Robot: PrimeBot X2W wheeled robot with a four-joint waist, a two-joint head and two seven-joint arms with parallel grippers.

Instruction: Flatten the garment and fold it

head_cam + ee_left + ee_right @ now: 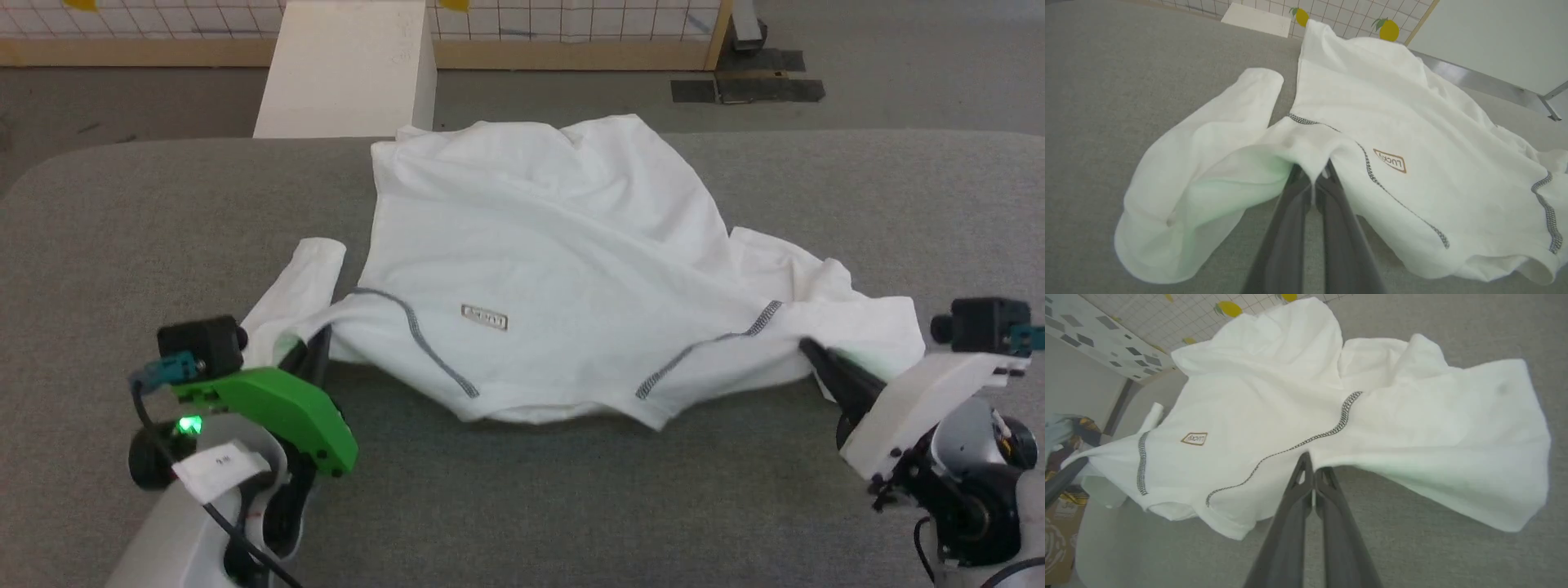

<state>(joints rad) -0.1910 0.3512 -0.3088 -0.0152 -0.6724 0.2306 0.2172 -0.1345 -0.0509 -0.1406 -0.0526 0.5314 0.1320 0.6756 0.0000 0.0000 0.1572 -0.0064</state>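
The grey surface (571,506) is covered in its middle by the garment (531,261), which is spread crumpled, with its collar end turned toward the robot and its hem bunched at the far edge. A white box (347,69) is seen beyond that edge, clear of the cloth.

The left end effector (314,347) is closed on the garment where the left sleeve (298,286) meets the body; in the left wrist view, fabric is pinched between the fingers (1290,228). The right end effector (808,347) is likewise clamped on the cloth beside the right sleeve (849,314), just past the grey stitching (763,314).

Several risks can be judged from here. Only a thin fold appears to be held on each side, so the soft fabric could be pulled out of a grip if the arms are drawn apart too sharply. If the shoulders are lifted unevenly, the far hem could be dragged into deeper wrinkles or off the back edge. The left sleeve, lying rolled, could be trapped under the body when the cloth is laid down. The small label (485,318) is seen near the collar.
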